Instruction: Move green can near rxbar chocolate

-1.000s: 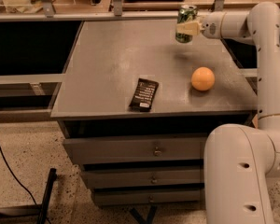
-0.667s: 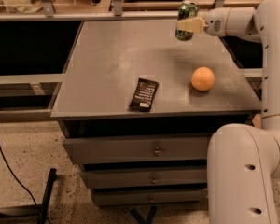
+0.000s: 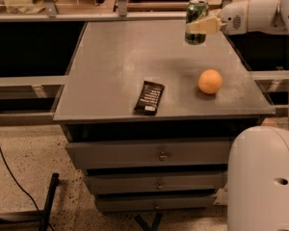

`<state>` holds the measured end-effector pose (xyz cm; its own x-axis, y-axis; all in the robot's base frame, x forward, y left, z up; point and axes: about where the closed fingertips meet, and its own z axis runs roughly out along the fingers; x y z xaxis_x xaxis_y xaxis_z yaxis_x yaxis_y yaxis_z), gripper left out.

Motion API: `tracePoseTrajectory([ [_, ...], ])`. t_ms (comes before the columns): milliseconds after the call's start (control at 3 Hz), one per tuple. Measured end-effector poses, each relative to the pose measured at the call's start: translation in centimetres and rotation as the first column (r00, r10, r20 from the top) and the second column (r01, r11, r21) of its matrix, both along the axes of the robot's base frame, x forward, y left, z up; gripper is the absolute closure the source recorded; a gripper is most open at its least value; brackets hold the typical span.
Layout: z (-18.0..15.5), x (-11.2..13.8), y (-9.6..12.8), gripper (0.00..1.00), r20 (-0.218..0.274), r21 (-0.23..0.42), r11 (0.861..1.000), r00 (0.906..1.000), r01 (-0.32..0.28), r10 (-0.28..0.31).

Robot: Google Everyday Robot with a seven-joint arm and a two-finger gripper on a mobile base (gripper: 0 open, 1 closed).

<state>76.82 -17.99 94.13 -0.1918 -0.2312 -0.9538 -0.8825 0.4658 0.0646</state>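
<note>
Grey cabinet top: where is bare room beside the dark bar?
Bare left of the flat black-brown snack bar, and between it and the round orange ball. Crowded only far right, where the gripper holds the green drinks can.

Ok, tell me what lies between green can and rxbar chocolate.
Camera view: only bare tabletop lies between the green can, held by the gripper at far right, and the rxbar chocolate.

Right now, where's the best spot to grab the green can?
Grip the green can around its middle, from the right, as the gripper holds it over the table's back right part. It is upright, so its round sides fit between the fingers.
</note>
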Motion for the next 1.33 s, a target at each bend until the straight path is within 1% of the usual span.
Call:
tracePoseTrajectory([
  [333, 0.0, 0.0, 0.0, 1.0, 0.0, 0.0, 1.0, 1.0, 0.0, 0.0],
  [667, -0.3, -0.3, 0.3, 1.0, -0.01, 0.048, 0.999, 0.9997, -0.022, 0.023],
  [1000, 0.3, -1.9, 1.3, 1.0, 0.025, 0.081, 0.992, 0.9955, -0.093, 0.091],
  [1333, 0.6, -3.7, 2.1, 1.0, 0.092, 0.064, 0.985, 0.9842, -0.158, 0.152],
])
